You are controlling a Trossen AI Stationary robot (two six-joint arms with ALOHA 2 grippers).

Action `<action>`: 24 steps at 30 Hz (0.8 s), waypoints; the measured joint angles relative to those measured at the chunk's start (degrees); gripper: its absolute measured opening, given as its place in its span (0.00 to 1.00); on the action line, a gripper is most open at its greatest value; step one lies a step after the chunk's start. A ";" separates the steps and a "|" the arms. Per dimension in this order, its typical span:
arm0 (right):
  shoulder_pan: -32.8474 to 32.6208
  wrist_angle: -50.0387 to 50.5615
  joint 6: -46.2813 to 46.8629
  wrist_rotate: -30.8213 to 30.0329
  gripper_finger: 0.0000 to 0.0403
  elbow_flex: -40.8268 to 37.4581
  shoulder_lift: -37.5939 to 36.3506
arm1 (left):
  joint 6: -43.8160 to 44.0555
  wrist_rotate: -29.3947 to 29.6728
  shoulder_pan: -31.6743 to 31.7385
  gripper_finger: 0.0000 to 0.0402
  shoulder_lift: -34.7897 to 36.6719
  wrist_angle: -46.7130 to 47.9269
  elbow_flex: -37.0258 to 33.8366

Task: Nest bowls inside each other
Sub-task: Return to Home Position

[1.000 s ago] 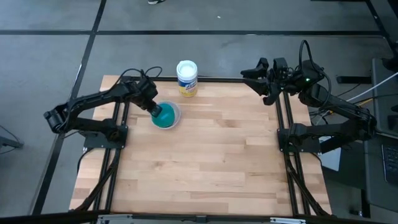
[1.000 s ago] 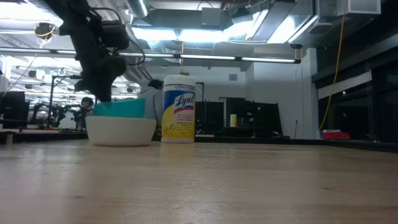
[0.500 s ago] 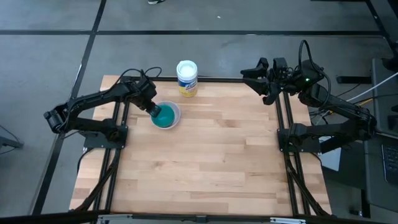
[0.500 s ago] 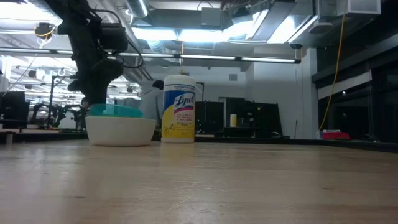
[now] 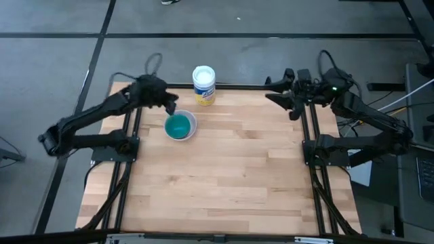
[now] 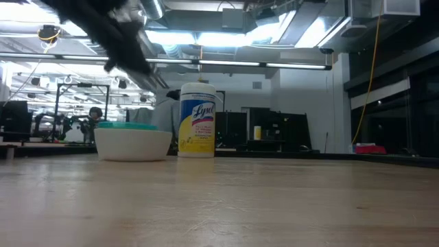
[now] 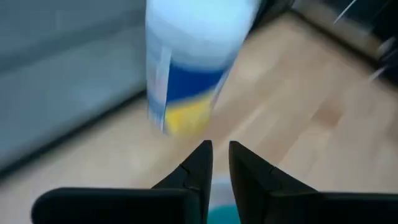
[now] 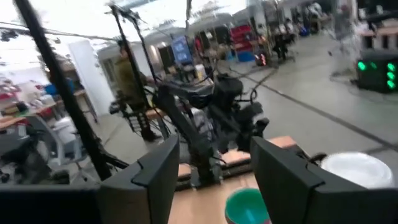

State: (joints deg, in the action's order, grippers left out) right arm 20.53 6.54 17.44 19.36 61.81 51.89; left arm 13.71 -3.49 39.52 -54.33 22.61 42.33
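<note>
The left tool hung in the air over the far left part of the desk, just beyond the stack of bowls and apart from it. Its two fingers were drawn almost together, with only a thin slit between them, and they grasped nothing. In the low view this arm showed only as a dark blur above the stack.

Just near of that tool sat the bowls, nested as one stack on the desk. The white bowl was on the outside, resting on the wood. The teal bowl lay inside it, its rim showing just above the white rim. Any bowls between the two were hidden.

To the right of the stack and a little farther back, the tall white container stood upright at the far edge of the desk, near the stack but not touching it.

The right tool waited over the far right edge of the desk, well apart from the bowls. Its fingers were half open and empty.
</note>
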 joint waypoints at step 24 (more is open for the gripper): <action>-6.34 -19.36 -6.75 -8.66 0.44 -46.70 -28.06 | 2.45 -11.23 -15.98 0.09 43.16 -44.31 -33.98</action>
State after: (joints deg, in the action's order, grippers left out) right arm 14.19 -12.82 10.69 10.71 15.11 23.83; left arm 16.16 -14.72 23.54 -11.17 -21.70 8.34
